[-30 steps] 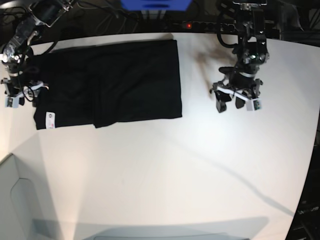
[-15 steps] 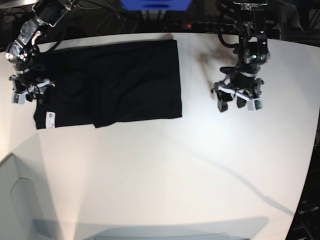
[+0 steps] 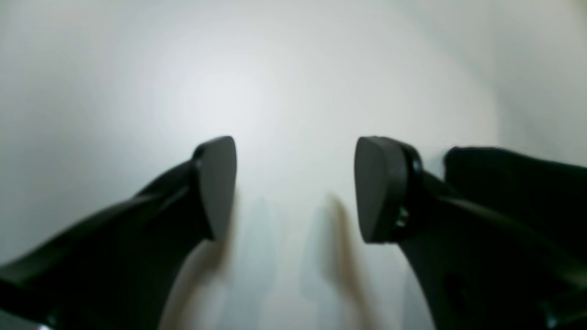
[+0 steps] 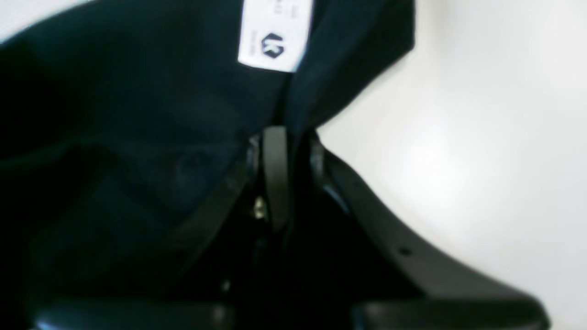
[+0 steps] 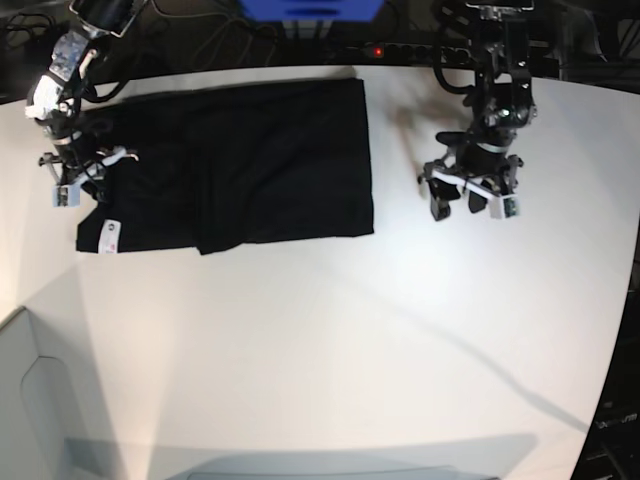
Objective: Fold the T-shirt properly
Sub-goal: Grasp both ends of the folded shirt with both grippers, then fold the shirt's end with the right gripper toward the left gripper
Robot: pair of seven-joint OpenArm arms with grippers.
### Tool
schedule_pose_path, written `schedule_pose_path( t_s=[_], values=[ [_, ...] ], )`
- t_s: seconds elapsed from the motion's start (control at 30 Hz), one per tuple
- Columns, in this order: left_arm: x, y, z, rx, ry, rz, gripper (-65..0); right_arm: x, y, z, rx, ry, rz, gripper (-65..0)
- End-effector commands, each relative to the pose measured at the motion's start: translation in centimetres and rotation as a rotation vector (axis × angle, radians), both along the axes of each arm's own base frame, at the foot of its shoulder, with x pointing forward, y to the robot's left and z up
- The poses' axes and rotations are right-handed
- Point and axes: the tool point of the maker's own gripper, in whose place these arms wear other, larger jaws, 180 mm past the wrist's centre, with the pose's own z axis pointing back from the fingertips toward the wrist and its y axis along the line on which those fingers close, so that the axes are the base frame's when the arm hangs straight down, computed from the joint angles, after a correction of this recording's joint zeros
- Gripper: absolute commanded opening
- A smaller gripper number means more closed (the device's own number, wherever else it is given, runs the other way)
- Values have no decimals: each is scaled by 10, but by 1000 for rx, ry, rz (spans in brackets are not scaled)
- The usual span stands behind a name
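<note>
The black T-shirt lies folded flat on the white table at the back left, its white tag showing at its near left corner. My right gripper sits on the shirt's left edge. In the right wrist view its jaws are shut on a raised fold of the black T-shirt, just below the white tag; the right gripper has cloth squeezed between the pads. My left gripper hovers over bare table right of the shirt, and the left gripper is open with nothing between its fingers.
A power strip with a red light, cables and a blue object line the table's back edge. A grey panel sits at the lower left. The table's curved edge runs down the right side.
My right gripper moved from beside the shirt onto its left edge and shut on the cloth. The shirt slid slightly to the right. The left arm barely moved.
</note>
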Motion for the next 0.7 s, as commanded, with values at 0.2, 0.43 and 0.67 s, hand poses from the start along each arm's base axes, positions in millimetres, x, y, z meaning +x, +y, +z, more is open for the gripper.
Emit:
schedule_pose_path(
  t_s=[0.2,0.43,0.67],
  values=[
    [-8,-38,-25,-40,62,-90,-258,21,25,81,-102,-207,51,-650],
    [-11,-74,-48,-103,119,-126,-259,23,72,123,-112,-316,133,-650],
    [-8,-82,-56,-125,136,-122,-259,19,177,132,43,-361,352,-650]
  ],
)
